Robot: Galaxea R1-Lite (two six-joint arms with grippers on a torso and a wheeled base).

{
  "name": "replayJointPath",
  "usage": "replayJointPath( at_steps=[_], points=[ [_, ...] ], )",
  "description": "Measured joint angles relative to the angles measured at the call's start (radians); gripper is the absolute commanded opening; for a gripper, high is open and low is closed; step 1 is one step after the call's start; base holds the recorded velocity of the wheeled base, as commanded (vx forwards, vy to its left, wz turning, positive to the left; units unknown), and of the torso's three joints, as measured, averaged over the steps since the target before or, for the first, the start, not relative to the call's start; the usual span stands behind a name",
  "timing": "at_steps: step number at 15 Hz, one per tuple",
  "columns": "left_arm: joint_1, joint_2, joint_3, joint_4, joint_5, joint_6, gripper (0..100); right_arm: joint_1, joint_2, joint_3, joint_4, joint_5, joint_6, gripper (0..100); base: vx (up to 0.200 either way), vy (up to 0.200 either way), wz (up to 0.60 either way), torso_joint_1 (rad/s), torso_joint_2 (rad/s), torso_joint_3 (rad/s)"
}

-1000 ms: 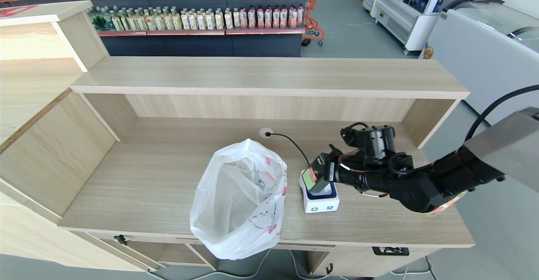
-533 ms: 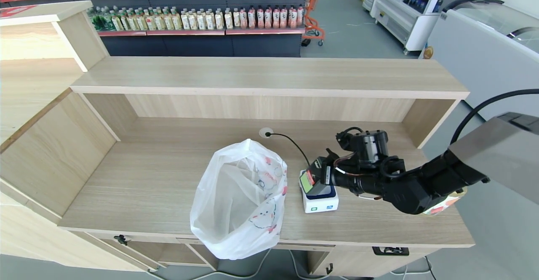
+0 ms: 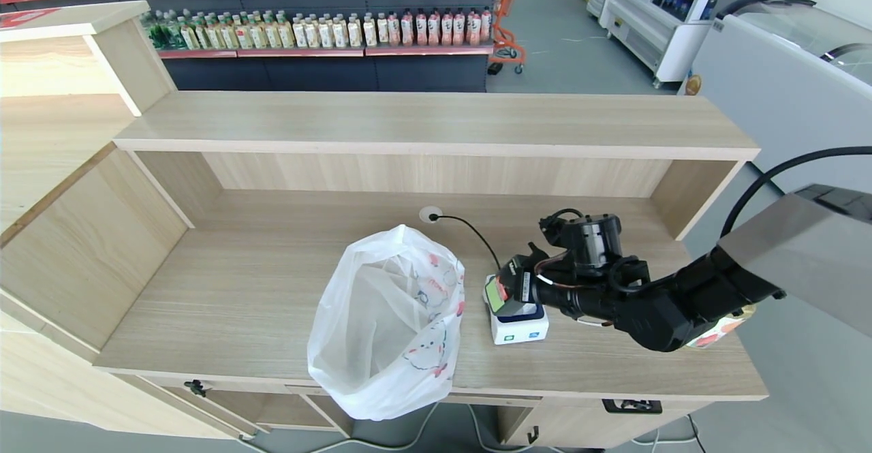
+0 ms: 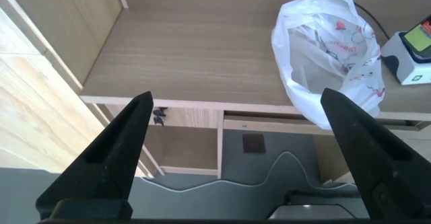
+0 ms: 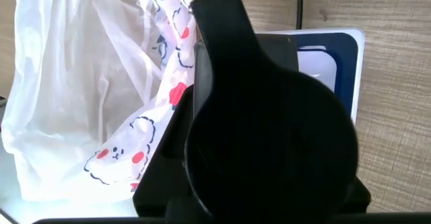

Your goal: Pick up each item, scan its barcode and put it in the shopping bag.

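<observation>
The right gripper clenches a small green-and-red pack just above the white scanner, beside the bag; its label faces the bag, long axis tilted near upright; the left gripper hangs released.

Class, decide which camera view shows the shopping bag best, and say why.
Head view: the shopping bag stands whole and open on the counter. The left wrist view shows it farther off; in the right wrist view the right gripper hides part of it.
</observation>
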Motion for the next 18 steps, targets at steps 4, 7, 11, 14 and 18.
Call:
replayJointPath(
  at_steps=[4,7,11,14,18],
  points=[
    [0.0,0.0,0.0,0.0,0.0,-0.001,100,0.008,-0.147,0.105,0.001,0.001,0.009,0,0.0,0.1,0.0,0.001,0.0,0.002],
    [0.0,0.0,0.0,0.0,0.0,-0.002,100,0.014,-0.293,0.127,0.083,0.001,-0.01,0,0.0,0.2,0.0,-0.004,0.0,0.004],
    [0.0,0.0,0.0,0.0,0.0,0.006,100,0.079,-0.366,0.086,0.175,0.009,-0.068,0,0.0,0.15,0.0,0.002,0.01,0.004],
    [-0.001,0.0,0.0,0.0,0.0,0.003,100,0.107,-0.317,0.087,0.181,0.002,-0.16,0,0.0,0.0,0.0,0.0,0.0,0.0],
    [0.0,0.0,0.0,0.0,0.0,-0.001,100,0.131,-0.182,0.118,0.065,-0.081,-0.268,0,0.0,0.0,0.0,0.0,0.0,0.0]
  ],
)
